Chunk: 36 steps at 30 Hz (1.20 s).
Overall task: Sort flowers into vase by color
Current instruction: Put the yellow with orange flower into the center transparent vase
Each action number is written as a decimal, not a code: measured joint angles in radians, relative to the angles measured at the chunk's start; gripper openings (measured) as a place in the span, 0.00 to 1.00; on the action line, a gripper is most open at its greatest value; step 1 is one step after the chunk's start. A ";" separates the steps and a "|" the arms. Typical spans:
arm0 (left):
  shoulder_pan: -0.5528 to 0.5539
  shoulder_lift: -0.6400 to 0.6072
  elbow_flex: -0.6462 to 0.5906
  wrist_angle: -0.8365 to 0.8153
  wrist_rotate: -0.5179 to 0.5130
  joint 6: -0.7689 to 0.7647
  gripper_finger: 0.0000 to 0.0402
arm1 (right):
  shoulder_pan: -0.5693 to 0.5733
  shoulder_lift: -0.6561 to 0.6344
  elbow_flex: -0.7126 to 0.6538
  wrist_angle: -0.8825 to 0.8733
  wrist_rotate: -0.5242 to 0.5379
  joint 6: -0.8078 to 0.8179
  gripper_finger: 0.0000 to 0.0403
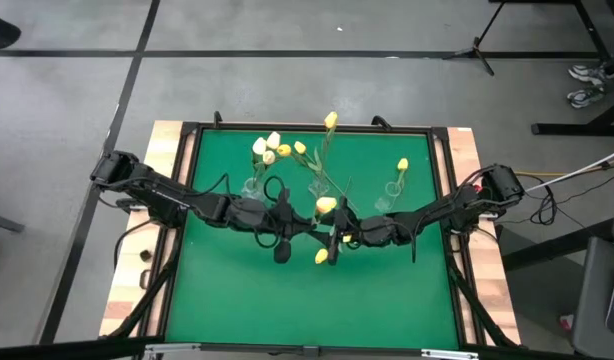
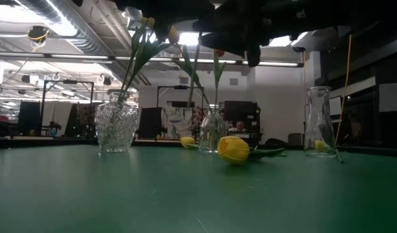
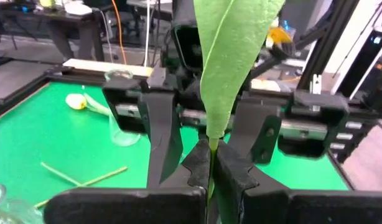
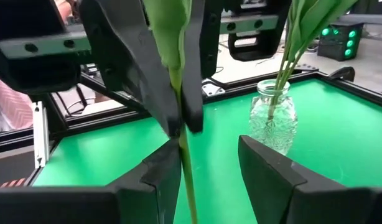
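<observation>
Okay, I'm looking down on the green mat [image 1: 307, 290] in its black frame, sitting on a wooden table [image 1: 472, 260] over grey concrete floor; at table height, a workshop with ceiling ducts and dark benches is stretching out behind.

Both arms are meeting at the frame's centre. The left gripper [image 3: 211, 163] is pinching shut on a thin green stem [image 3: 211, 158], its broad leaf [image 3: 231, 56] filling the upper middle of the left wrist view. The right gripper [image 4: 209, 158] is facing it with fingers parted, the same stem running down between them beside one finger; I can't tell if they're touching it.

Around them: a cut-glass vase [image 2: 116, 122] at left carrying several white and yellow flowers [image 1: 269, 148], a slim vase [image 2: 213, 129] in the middle, a tall bottle vase [image 2: 319, 123] at right. Two yellow tulips are lying loose on the mat near centre.

Overhead, the held flower's yellow bloom is showing just above the gripper tips, and the low view is cutting off the vase blooms at the top edge.
</observation>
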 joint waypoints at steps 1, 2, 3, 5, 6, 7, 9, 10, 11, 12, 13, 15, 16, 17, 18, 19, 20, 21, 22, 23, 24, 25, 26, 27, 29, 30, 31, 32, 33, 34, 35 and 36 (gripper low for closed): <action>0.000 0.000 0.000 -0.009 0.001 0.001 0.01 | -0.001 0.000 0.000 -0.001 -0.006 0.000 0.39; 0.000 0.000 0.000 -0.012 0.002 0.001 0.01 | -0.001 0.000 0.000 -0.002 -0.008 0.000 0.39; 0.000 0.000 0.000 -0.013 0.004 0.001 0.01 | -0.001 0.000 0.000 -0.002 -0.009 0.000 0.39; 0.000 0.000 0.000 -0.014 0.008 0.007 0.01 | -0.001 0.000 0.000 -0.002 -0.015 0.000 0.39; 0.000 0.000 0.000 -0.015 0.014 0.010 0.01 | -0.001 0.000 0.000 -0.004 -0.016 0.000 0.39; 0.000 0.000 0.000 -0.016 0.019 0.010 0.01 | -0.001 0.000 0.000 -0.005 -0.016 0.000 0.39; 0.000 0.000 0.000 -0.016 0.020 0.011 0.01 | -0.001 0.000 0.000 -0.005 -0.017 0.000 0.39; 0.001 0.000 0.000 -0.015 0.021 0.011 0.01 | -0.001 0.000 0.000 -0.006 -0.017 0.001 0.39; 0.002 0.000 0.000 -0.016 0.022 0.011 0.01 | -0.001 0.000 0.000 -0.008 -0.017 0.001 0.39; 0.003 0.000 0.000 -0.016 0.022 0.011 0.01 | -0.001 0.000 0.000 -0.012 -0.017 0.006 0.39; 0.003 0.000 0.000 -0.016 0.022 0.011 0.01 | -0.001 0.000 0.000 -0.015 -0.017 0.015 0.39; 0.003 0.000 0.000 -0.015 0.022 0.011 0.01 | -0.005 0.000 0.000 -0.018 -0.021 0.024 0.39; 0.003 0.000 0.000 -0.015 0.021 0.011 0.01 | -0.006 0.000 0.000 -0.018 -0.027 0.025 0.39; 0.003 0.000 0.000 -0.015 0.020 0.011 0.01 | -0.007 0.000 0.000 -0.019 -0.027 0.026 0.39; 0.003 0.000 0.000 -0.015 0.021 0.011 0.01 | -0.007 0.000 0.000 -0.019 -0.026 0.026 0.39; 0.003 0.000 0.000 -0.015 0.021 0.011 0.01 | -0.007 0.000 0.000 -0.018 -0.026 0.026 0.39; 0.003 0.000 0.000 -0.015 0.021 0.011 0.01 | -0.007 0.000 0.000 -0.018 -0.027 0.026 0.39; 0.003 0.000 0.000 -0.014 0.021 0.011 0.01 | -0.007 0.000 0.000 -0.018 -0.027 0.026 0.38; 0.003 0.000 0.000 -0.014 0.020 0.011 0.01 | -0.007 0.000 0.000 -0.018 -0.027 0.026 0.36; 0.003 0.000 0.000 -0.014 0.019 0.011 0.01 | -0.007 0.000 0.000 -0.018 -0.027 0.026 0.34; 0.003 0.000 0.000 -0.014 0.018 0.011 0.01 | -0.007 0.000 0.000 -0.018 -0.028 0.026 0.32; 0.003 0.000 0.000 -0.014 0.018 0.011 0.01 | -0.007 0.000 0.000 -0.018 -0.029 0.026 0.29; 0.003 0.000 0.000 -0.014 0.017 0.011 0.01 | -0.007 0.000 0.000 -0.018 -0.032 0.026 0.26; 0.003 0.000 0.000 -0.014 0.016 0.011 0.01 | -0.007 0.000 0.000 -0.018 -0.033 0.026 0.23; 0.004 0.000 0.000 -0.014 0.013 0.011 0.01 | -0.007 0.000 0.000 -0.017 -0.033 0.026 0.15; 0.004 0.000 0.000 -0.015 0.012 0.006 0.01 | -0.006 0.000 0.000 -0.017 -0.035 0.025 0.11; 0.004 0.000 0.000 -0.016 0.010 0.003 0.01 | -0.006 0.000 0.000 -0.017 -0.037 0.025 0.07; 0.004 0.000 0.000 -0.017 0.010 0.000 0.01 | -0.006 0.000 0.001 -0.017 -0.041 0.023 0.04; 0.004 0.000 0.000 -0.019 0.010 -0.001 0.01 | -0.006 0.000 0.001 -0.018 -0.045 0.023 0.03; 0.004 0.000 0.000 -0.022 0.011 -0.002 0.01 | -0.006 0.000 0.001 -0.018 -0.050 0.024 0.03; 0.004 0.000 0.000 -0.023 0.012 -0.002 0.02 | -0.006 0.000 0.001 -0.018 -0.051 0.024 0.03; 0.004 0.000 0.000 -0.023 0.013 -0.002 0.02 | -0.006 0.000 0.001 -0.018 -0.050 0.024 0.04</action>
